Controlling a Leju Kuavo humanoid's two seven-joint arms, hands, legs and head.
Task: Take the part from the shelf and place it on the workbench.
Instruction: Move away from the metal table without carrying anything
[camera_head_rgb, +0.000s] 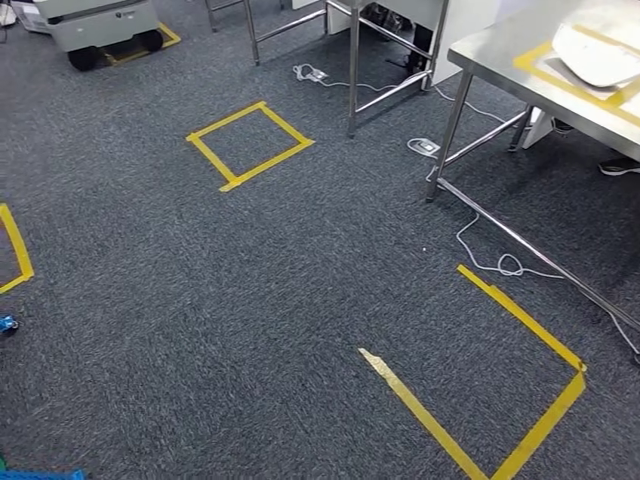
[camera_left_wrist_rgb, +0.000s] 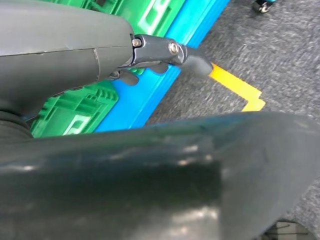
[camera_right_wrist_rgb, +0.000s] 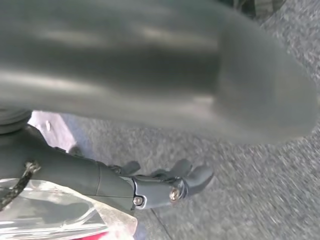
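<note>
A white, rounded part (camera_head_rgb: 596, 55) lies inside a yellow tape outline on the steel workbench (camera_head_rgb: 490, 50) at the far right of the head view. In the left wrist view, my left hand (camera_left_wrist_rgb: 75, 55) hangs with fingers (camera_left_wrist_rgb: 166, 50) stretched out and nothing between them and the thumb. It hangs above green crates (camera_left_wrist_rgb: 75, 112) on a blue base (camera_left_wrist_rgb: 151, 95). My right hand (camera_right_wrist_rgb: 113, 180) hangs over the carpet with its fingers (camera_right_wrist_rgb: 177, 182) straight and apart from the thumb, holding nothing. A clear plastic thing (camera_right_wrist_rgb: 53, 215) lies just behind the hand.
Dark carpet carries yellow tape squares (camera_head_rgb: 249, 145) (camera_head_rgb: 528, 400) and a partial one (camera_head_rgb: 15, 250) at the left edge. White cables (camera_head_rgb: 490, 260) trail under the workbench by its legs (camera_head_rgb: 449, 130). A steel frame (camera_head_rgb: 355, 70) and a wheeled cart (camera_head_rgb: 98, 25) stand farther back.
</note>
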